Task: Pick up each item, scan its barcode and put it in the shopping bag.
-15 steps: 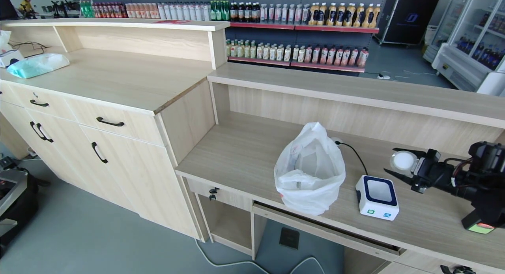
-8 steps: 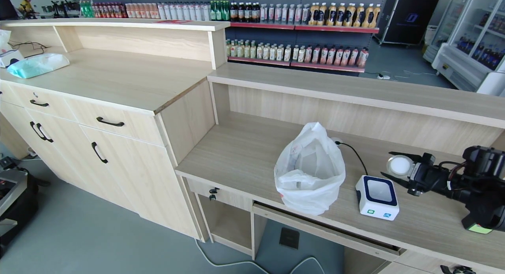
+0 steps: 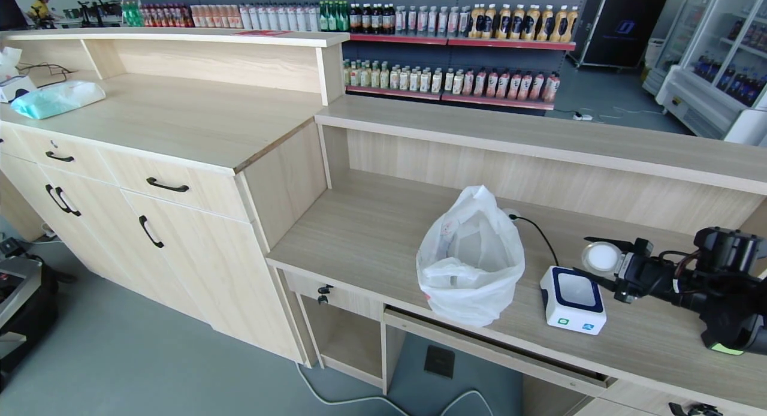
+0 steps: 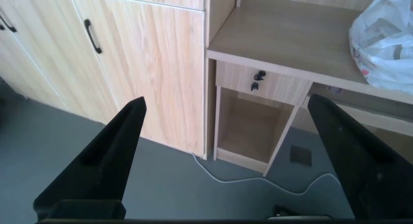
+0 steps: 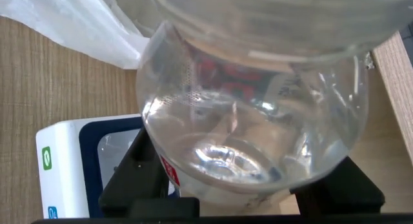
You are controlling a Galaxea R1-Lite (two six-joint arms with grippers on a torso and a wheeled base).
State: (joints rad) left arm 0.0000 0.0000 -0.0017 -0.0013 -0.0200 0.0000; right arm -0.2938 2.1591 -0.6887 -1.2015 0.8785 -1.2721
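Nearer the scanner (image 3: 572, 299) now — bottle (image 3: 601, 257) (clear) clamped inside the right tool (image 3: 582, 255).

Surface (image 3: 371, 224) showing matt, pale wood grain. Shopping bag (image 3: 470, 266) looking thin, crinkled, translucent plastic. Scanner (image 3: 572, 299) shining glossy white plastic. Bottle (image 5: 258, 121) gleaming clear, smooth plastic.

Black arm (image 3: 734, 299), tapered black fingers (image 4: 97, 166), thin wrist cables (image 3: 680, 263), green tag (image 3: 725, 348)

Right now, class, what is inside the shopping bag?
The shopping bag stands open; only crumpled white plastic folds show inside. Any item lower down is hidden by them.
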